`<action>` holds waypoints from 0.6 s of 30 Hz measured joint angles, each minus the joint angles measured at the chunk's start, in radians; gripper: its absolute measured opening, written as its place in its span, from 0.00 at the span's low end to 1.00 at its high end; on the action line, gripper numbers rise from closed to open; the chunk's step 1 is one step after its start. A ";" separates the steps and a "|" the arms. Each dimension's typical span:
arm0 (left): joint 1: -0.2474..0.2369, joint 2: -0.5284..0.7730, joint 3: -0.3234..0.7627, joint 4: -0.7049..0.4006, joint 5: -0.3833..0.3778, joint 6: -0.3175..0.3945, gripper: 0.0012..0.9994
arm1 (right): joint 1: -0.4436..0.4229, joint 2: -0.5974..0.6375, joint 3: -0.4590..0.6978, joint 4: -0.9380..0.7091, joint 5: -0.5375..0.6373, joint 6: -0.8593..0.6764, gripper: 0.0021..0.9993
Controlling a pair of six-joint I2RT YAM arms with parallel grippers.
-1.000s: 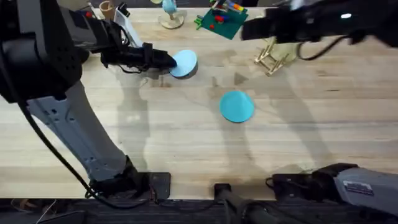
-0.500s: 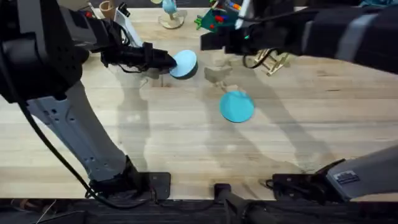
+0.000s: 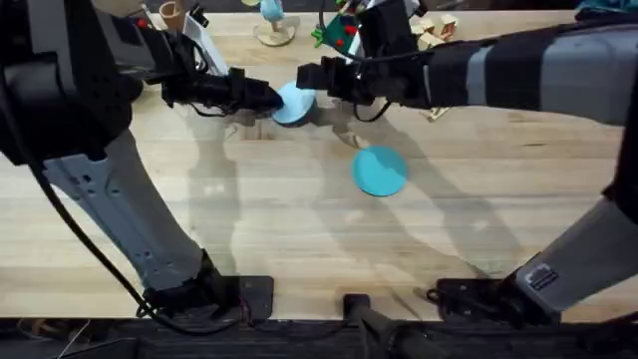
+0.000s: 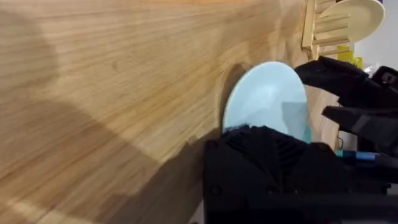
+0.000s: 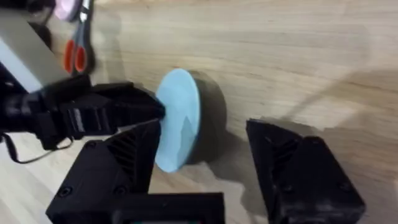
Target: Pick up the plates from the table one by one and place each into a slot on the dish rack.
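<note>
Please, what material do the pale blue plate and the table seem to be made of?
The pale blue plate looks like plastic, perhaps melamine: one even colour, a thin edge, and a smooth, faintly glossy face with soft shading. It could also be glazed ceramic; the look leaves this open. The table looks like light wood planks with a matte finish: the grain lines and plank seams are clearly visible.

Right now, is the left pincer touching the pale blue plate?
Touching. The right wrist view shows the left pincer gripping the edge of the tilted pale blue plate, with no gap between them.
</note>
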 joint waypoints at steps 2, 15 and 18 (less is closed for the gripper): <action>0.000 0.000 0.000 0.000 0.000 0.000 0.04 | 0.004 0.013 0.000 0.026 -0.009 0.035 0.81; 0.000 0.000 0.000 0.000 0.000 0.000 0.04 | 0.035 0.062 0.000 0.079 -0.066 0.193 0.77; 0.000 0.000 0.000 0.000 0.000 0.000 0.04 | 0.043 0.080 0.000 0.111 -0.069 0.204 0.72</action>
